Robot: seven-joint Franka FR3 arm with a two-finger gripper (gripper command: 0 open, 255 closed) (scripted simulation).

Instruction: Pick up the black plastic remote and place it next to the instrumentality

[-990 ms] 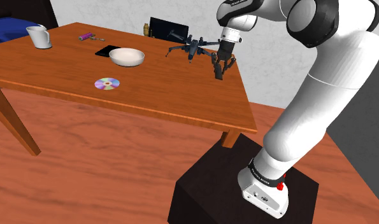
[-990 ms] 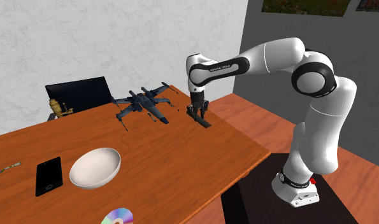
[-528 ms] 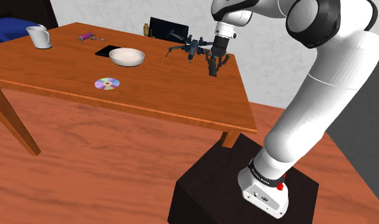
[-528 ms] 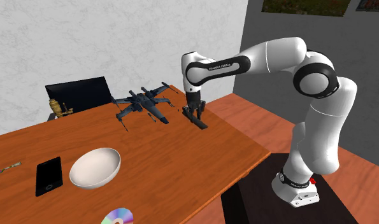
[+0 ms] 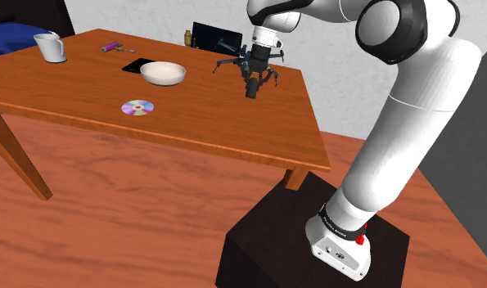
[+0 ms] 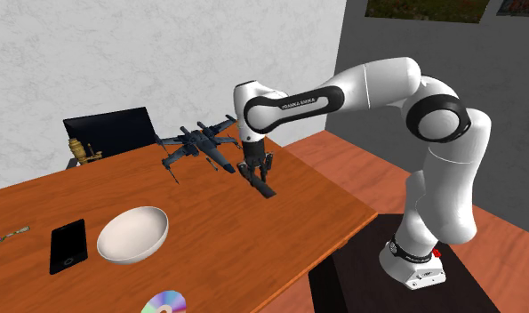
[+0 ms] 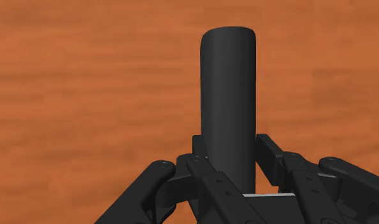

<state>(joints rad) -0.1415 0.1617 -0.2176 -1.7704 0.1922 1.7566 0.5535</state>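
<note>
Wrist view: black 2-finger gripper clasps a long dark rounded remote over the orange-brown wooden table.

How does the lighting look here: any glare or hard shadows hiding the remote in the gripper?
Shoulder view: even light on the table, no glare; the black remote blends with the gripper and dark toy plane. Second exterior view: the remote stands out against orange wood, no hard shadow beneath. Wrist view: soft sheen along the remote, clasp readable.
</note>
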